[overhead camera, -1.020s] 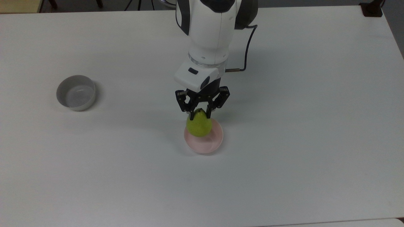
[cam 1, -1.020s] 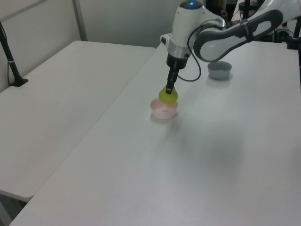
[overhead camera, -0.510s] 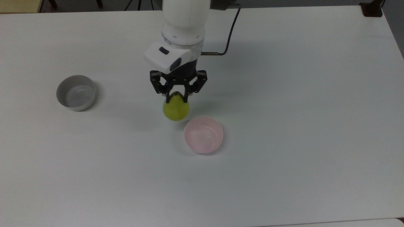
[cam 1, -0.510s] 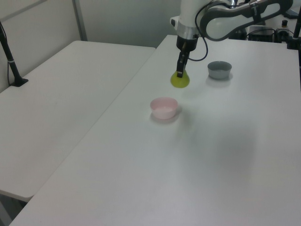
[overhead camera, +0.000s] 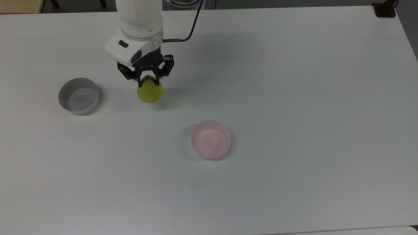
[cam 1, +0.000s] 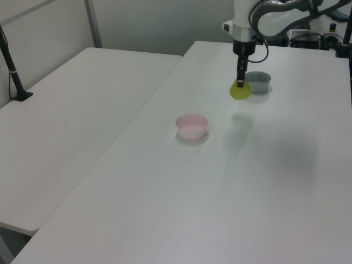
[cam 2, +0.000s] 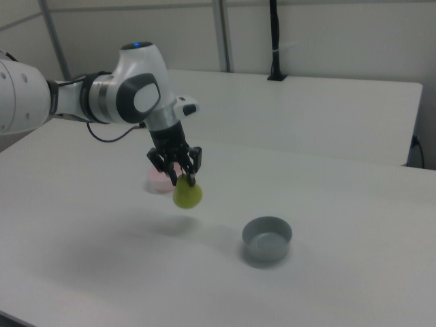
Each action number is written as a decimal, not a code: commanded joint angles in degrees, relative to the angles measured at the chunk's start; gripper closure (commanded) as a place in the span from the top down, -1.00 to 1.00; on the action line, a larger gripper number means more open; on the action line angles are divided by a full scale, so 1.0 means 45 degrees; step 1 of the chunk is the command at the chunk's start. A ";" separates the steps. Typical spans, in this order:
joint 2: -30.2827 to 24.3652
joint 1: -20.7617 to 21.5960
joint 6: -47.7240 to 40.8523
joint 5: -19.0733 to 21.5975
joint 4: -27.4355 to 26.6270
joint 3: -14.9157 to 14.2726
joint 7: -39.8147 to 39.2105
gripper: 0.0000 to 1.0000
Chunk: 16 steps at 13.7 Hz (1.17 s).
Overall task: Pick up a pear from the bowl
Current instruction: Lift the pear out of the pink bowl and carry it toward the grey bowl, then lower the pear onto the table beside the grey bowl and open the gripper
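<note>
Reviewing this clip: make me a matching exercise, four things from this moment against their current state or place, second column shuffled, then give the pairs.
Things:
1. pear
2. pink bowl
3. grey bowl
4. gripper

States:
A. empty, near the middle of the table
B. shut on the fruit's narrow top
C. hanging in the air above the table
D. empty, at the top view's left

Pairs: 1-C, 2-A, 3-D, 4-B
</note>
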 commanded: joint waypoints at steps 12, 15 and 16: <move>0.0286 -0.1288 0.0977 -0.1110 -0.1685 0.0504 -0.0370 0.30; 0.0169 -0.1249 0.0666 -0.1052 -0.1608 0.0504 -0.0195 1.00; 0.0149 -0.1210 0.0238 -0.1032 -0.1259 0.0523 -0.0194 1.00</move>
